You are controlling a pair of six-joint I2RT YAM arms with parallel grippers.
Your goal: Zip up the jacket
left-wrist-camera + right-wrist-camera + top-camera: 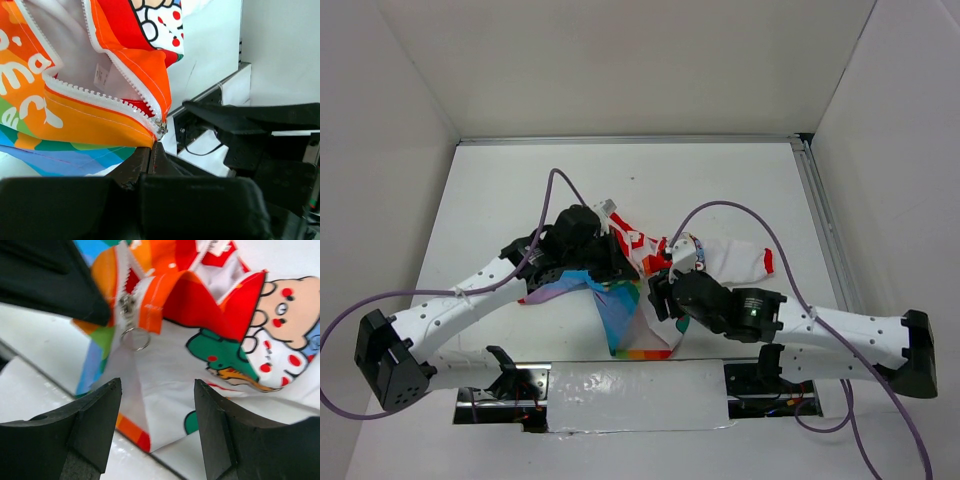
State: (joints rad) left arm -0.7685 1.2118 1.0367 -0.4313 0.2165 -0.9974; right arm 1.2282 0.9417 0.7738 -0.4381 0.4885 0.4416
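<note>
Jacket (655, 262): small, white, rainbow-striped panels, red trim, cartoon print (250, 335) on front. Lay crumpled on desk (720, 180), about mid-width, nearer desk's near edge. Rainbow panel (620, 315) pointed toward desk's near edge. White sleeve with red cuff (768, 262) stretched toward desk's right side. Zip open: white tooth rows (95, 92) spread in V, meeting at metal slider (161, 128). Ring pull (135, 340) dangled from slider. White lining and label (102, 75) showed inside.

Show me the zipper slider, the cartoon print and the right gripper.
zipper slider (126, 306), right wrist view, on its metal body.
cartoon print (280, 310), right wrist view, on the character's face.
right gripper (157, 385), right wrist view, midway between fingertips.
</note>
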